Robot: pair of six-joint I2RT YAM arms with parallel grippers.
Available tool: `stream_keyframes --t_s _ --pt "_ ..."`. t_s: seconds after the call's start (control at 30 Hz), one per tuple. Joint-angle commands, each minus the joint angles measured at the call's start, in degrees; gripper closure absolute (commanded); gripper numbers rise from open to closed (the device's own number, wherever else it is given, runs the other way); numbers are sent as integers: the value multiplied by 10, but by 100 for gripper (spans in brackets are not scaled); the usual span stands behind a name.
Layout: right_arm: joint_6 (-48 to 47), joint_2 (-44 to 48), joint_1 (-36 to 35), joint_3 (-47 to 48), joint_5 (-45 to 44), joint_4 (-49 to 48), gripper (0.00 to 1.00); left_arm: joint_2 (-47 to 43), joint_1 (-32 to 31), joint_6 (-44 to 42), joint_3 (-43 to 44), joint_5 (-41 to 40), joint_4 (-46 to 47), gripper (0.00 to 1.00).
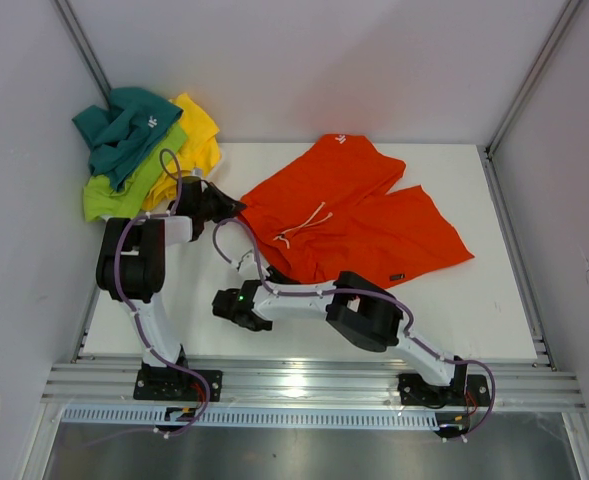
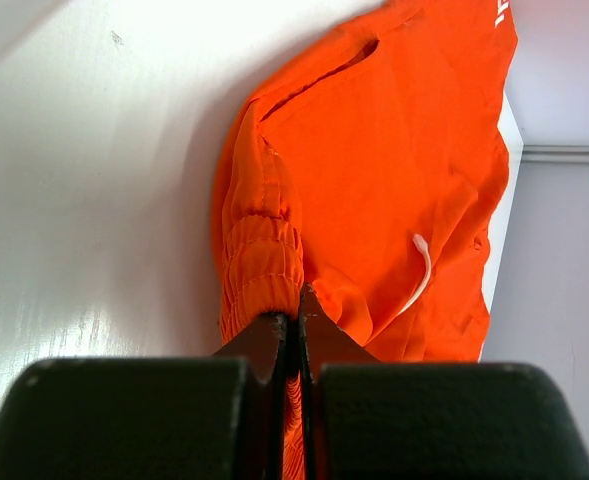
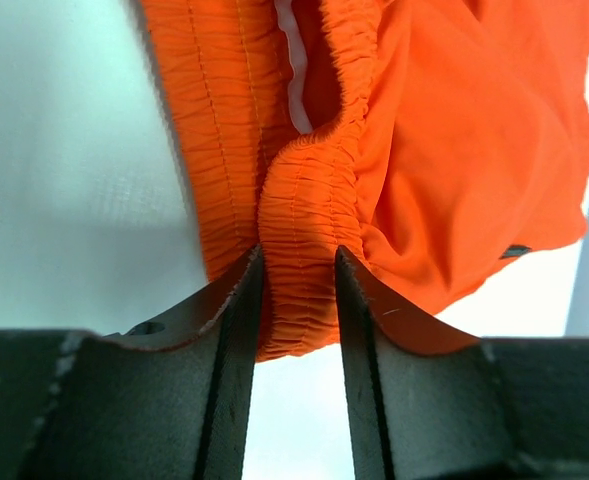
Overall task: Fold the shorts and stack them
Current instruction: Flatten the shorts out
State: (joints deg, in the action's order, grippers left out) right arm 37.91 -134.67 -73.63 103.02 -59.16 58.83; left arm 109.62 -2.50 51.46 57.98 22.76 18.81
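The orange shorts [image 1: 359, 215] lie spread on the white table, waistband toward the arms and white drawstring [image 1: 304, 228] on top. My left gripper [image 2: 301, 300] is shut on the left end of the gathered waistband [image 2: 264, 250], and orange fabric shows in the thin gap between its jaws. My right gripper [image 3: 299, 255] has a bunched fold of the waistband [image 3: 309, 200] between its fingers, touching both, but it is not shut on it. In the top view the left gripper [image 1: 236, 207] sits at the shorts' left corner.
A heap of other shorts lies at the back left corner: teal [image 1: 124, 125] on top, lime green [image 1: 124, 185] below, yellow [image 1: 199, 130] to the right. Grey walls enclose the table [image 1: 474, 310] on three sides. The aluminium rail [image 1: 314, 385] runs along the near edge.
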Motion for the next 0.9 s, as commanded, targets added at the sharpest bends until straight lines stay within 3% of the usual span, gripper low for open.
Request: stream_keyframes --t_s 0.0,0.3,0.67,0.8,0.87 --pt "22 -6 -4 21 -46 37 63 -9 0 -1 12 5 23 100" --pt "-1 -23 -11 31 -83 69 68 -7 0 -7 20 4 14 100" --pt "-7 -30 -14 16 -90 85 63 -7 0 -7 28 3 9 100" --pt "-16 -27 -9 9 -86 67 76 -8 0 -9 28 2 6 100" --pt "-16 -22 -12 11 -88 66 89 -8 0 -9 29 2 6 100"
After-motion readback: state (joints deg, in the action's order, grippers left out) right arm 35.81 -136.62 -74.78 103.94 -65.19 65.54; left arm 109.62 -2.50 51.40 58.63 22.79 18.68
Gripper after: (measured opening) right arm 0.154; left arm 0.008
